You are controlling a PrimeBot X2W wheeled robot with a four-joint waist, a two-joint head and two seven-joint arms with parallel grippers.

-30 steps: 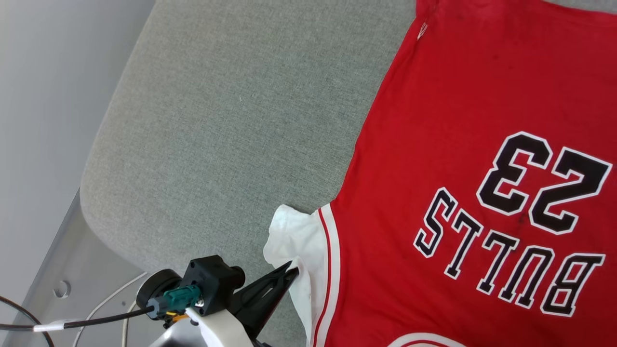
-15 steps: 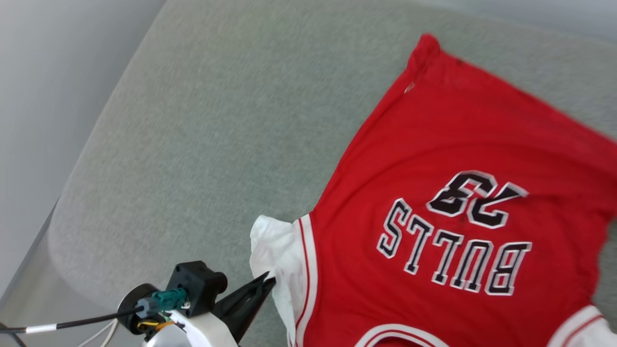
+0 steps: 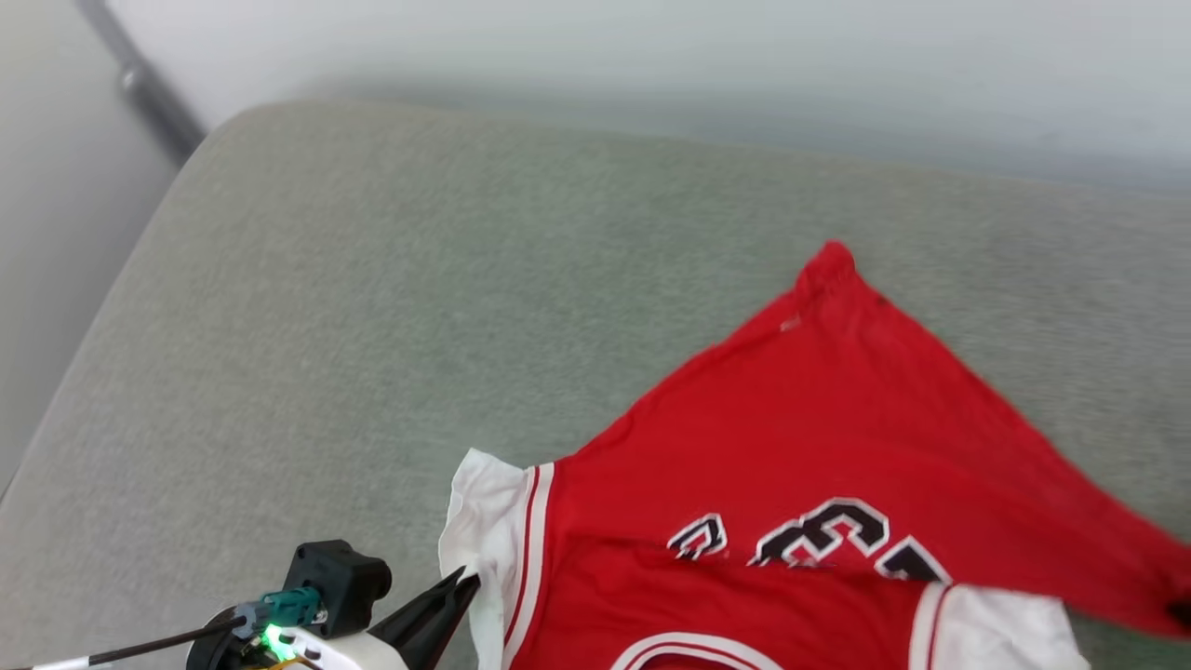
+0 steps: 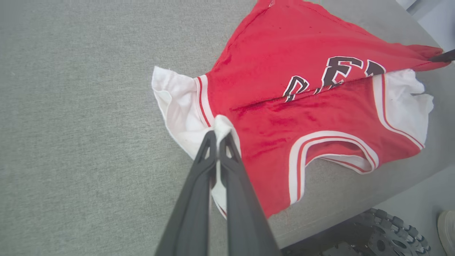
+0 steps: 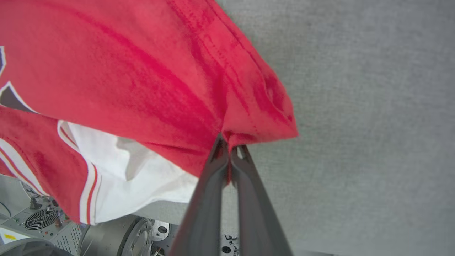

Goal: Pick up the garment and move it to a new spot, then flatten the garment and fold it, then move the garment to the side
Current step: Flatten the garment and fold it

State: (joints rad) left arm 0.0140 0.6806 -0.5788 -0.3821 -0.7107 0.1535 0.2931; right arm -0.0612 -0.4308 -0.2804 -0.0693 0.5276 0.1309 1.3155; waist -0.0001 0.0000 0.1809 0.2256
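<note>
Garment [image 4: 302, 106]: sleeve [image 4: 177, 106] in left claw [image 4: 217, 137], red corner [image 5: 263, 117] in right claw [image 5: 230, 144].

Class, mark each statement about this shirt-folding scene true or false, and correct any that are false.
1. The left gripper is shut on the white sleeve of the garment. True.
2. The right gripper hangs open, clear of the garment. False: it is shut on a red edge of the garment.
3. The surface under the garment is grey fabric. True.
4. The black number on the garment shows in full. False: a fold of red cloth covers part of it.
</note>
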